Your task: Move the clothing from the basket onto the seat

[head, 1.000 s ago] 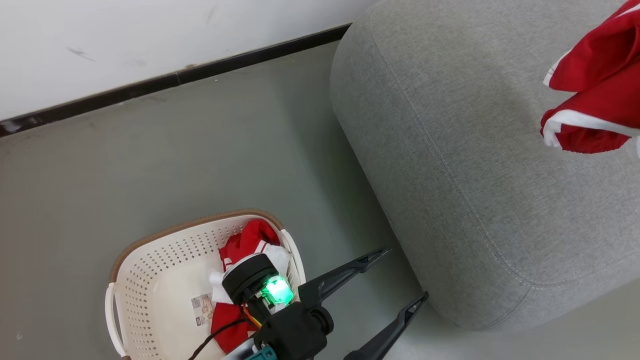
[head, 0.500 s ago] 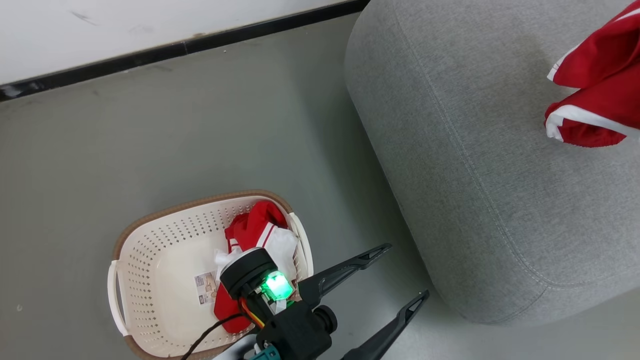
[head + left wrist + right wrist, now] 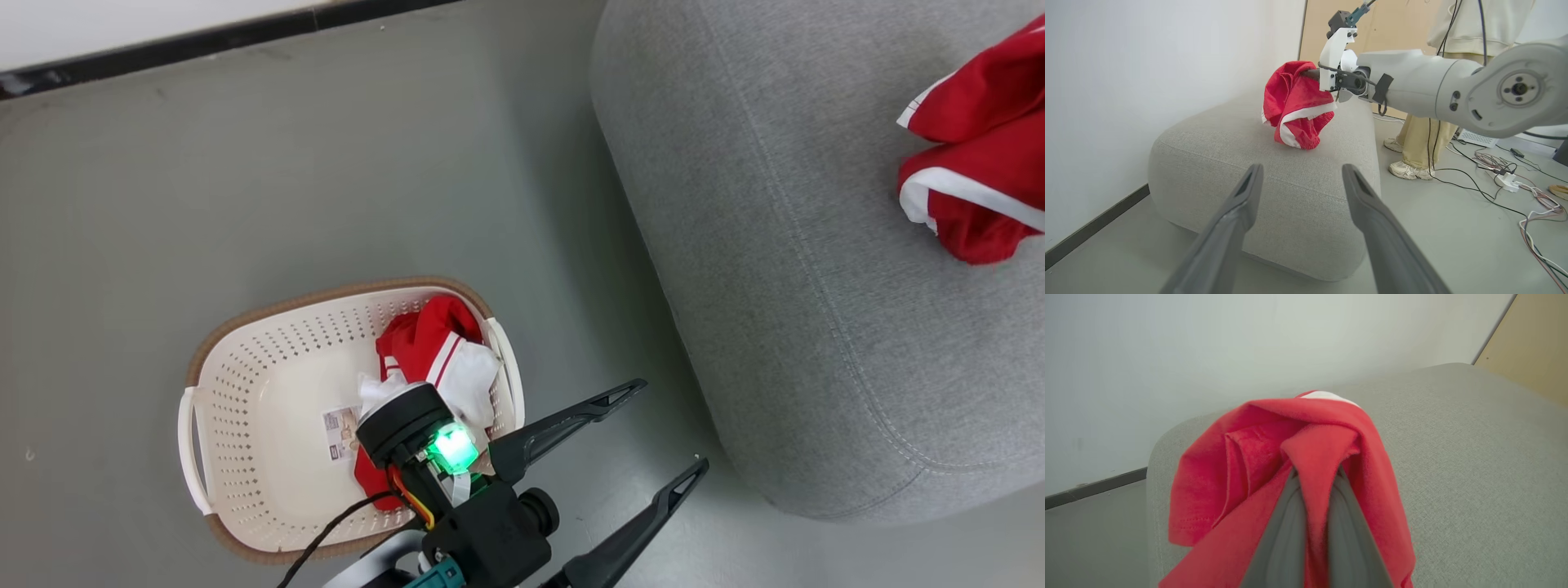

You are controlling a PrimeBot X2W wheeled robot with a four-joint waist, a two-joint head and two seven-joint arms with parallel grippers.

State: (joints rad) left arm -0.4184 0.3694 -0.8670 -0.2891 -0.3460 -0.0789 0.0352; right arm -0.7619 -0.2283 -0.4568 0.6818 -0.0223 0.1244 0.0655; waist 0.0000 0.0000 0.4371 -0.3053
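Head view is showing the one relation that matters: the bright red soft garment with white trim (image 3: 980, 155) is hanging over the large grey fabric-upholstered seat (image 3: 775, 261), well in from its rounded edge, so the drop point is lying straight beneath the load. Right gripper (image 3: 1314, 482) is pinching a fold of that red cloth between its two dark fingers, with the jaws closed tight on it and the fabric draping down either side. In the left wrist view the bundle is drooping from those fingers toward the cushion. Its lowest folds are sitting at or just above the grey surface, and I cannot tell whether they are touching. Judging from this, the coming move is calling for little more than a short lowering and a release.

Left gripper (image 3: 669, 425) is standing wide and holding nothing, its long fingers pointing toward the seat's near corner over the floor. The cream-white perforated plastic basket with a brown rim (image 3: 245, 384) is sitting on the floor just behind and to the left of that gripper's wrist, apart from the seat. More red-and-white clothing (image 3: 433, 347) is lying bunched against the basket's right-hand wall — the side nearest the left arm — so that arm is looking better placed for the next pick, though it would be needing to turn back away from the seat.
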